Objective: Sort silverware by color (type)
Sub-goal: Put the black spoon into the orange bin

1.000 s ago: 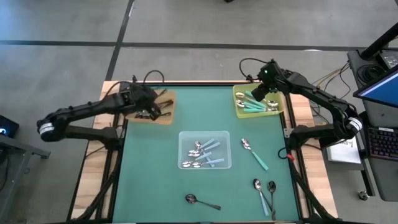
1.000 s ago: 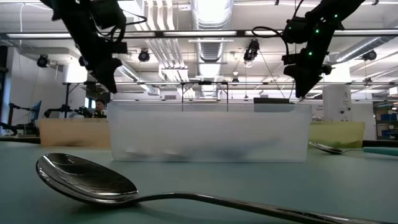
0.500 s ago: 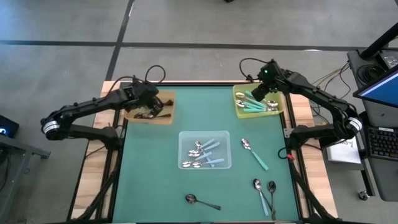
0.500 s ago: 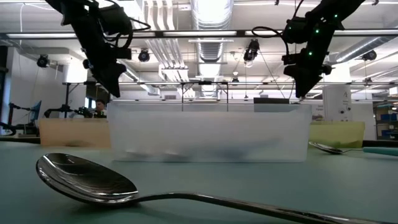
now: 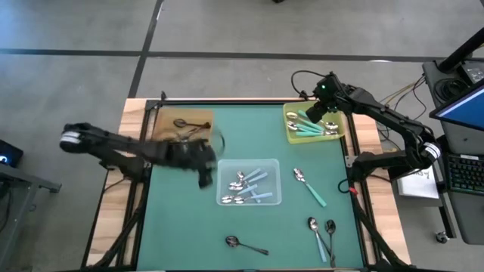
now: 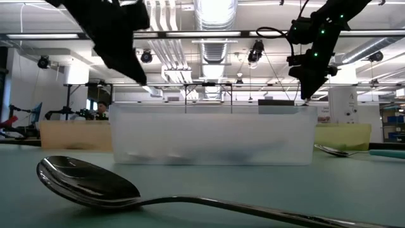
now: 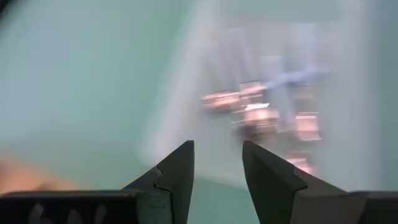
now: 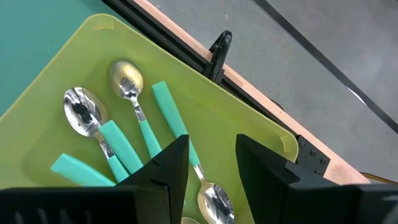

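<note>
Left gripper (image 5: 203, 175): is just left of the clear tray (image 5: 249, 183), mid-table; fingers parted and nothing between them. Wrist view is blurred, but the tray's spoons lie straight ahead of it; my guess is it is swinging past, towards the loose dark spoon at the near edge.
Right gripper (image 5: 311, 113): hovers over the yellow-green tray (image 5: 314, 125) at the far right; fingers parted, empty. Likely a drop-off spot for teal spoons.
Clear tray: middle of the table; holds a heap of spoons (image 5: 246, 187), pale-blue handles among them, bowls overlapping. Awkward to single one out.
Yellow-green tray: teal-handled spoons (image 8: 118, 140) only, lying side by side.
Brown tray (image 5: 184, 130): far left; dark spoons (image 5: 187, 125) in it, count unclear.
Loose spoons: one teal-handled (image 5: 310, 187) right of the clear tray; a pair (image 5: 324, 234) near the right front edge, touching or nearly so; one dark spoon (image 5: 245, 244) at the near edge, alone, filling the low view's foreground.
Progress: judged partway; each colour has a tray, but four lie loose on the mat (image 5: 181, 219).
Risk: a pinch into the heap may lift two at once.
</note>
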Controlling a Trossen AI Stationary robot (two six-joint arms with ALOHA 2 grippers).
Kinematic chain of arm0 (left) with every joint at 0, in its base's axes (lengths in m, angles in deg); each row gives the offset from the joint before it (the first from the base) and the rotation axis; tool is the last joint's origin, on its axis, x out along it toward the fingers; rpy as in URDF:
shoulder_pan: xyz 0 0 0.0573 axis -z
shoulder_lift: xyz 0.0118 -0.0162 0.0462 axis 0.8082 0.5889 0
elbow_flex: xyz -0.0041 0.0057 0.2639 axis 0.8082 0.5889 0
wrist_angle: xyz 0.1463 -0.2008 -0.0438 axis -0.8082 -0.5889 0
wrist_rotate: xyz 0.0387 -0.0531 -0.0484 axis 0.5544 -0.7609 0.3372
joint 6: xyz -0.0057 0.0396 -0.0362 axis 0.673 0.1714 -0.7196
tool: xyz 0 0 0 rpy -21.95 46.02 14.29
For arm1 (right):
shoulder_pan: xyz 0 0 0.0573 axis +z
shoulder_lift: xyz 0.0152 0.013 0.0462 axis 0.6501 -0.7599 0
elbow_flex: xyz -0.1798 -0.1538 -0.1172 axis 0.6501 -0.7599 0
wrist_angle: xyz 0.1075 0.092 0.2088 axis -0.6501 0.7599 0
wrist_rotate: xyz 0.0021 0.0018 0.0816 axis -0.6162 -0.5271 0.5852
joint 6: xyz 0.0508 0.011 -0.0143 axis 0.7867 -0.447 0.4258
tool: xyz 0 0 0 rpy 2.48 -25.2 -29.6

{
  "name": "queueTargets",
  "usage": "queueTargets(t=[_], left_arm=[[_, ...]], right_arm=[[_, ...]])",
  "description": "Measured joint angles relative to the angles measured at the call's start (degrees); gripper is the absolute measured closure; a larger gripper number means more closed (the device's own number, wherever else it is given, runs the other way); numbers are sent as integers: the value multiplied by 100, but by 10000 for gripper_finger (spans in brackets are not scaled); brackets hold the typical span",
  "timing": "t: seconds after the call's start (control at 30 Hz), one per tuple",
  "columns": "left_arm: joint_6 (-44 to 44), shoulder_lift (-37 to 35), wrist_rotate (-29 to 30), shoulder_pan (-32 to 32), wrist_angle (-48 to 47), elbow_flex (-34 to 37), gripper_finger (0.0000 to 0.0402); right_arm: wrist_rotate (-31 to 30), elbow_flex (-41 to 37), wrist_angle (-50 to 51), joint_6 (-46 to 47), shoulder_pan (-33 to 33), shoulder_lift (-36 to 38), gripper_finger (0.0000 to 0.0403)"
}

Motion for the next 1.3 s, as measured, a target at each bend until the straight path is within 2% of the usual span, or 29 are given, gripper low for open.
queueTargets(t=[0.17, 0.27, 0.33, 0.43, 0.6, 0.7, 0.97, 1.3], left_arm=[[-65, 1004, 969, 1724, 1477, -41, 281], [-293, 1697, 1428, 2328, 1818, -278, 279], [-533, 2113, 1494, 2546, 1793, -587, 276], [-632, 2671, 1453, 2703, 1482, -1144, 270], [-735, 3411, 1032, 2813, 628, -2226, 259], [-782, 3841, 855, 2897, 425, -2715, 258], [-696, 4852, 228, 2939, 385, -3476, 258], [-781, 5397, 148, 2902, 3, -4122, 266]], right_arm=[[0, 0, 0, 0, 0, 0, 280], [-2, 0, 0, 0, 0, 0, 280], [-1, 0, -1, 0, 0, 0, 280], [-1, 0, -2, 0, 0, 0, 280], [0, 0, 0, 0, 0, 0, 280], [-2, 0, -1, 0, 0, 0, 280], [0, 0, 0, 0, 0, 0, 280], [-3, 0, 0, 0, 0, 0, 280]])
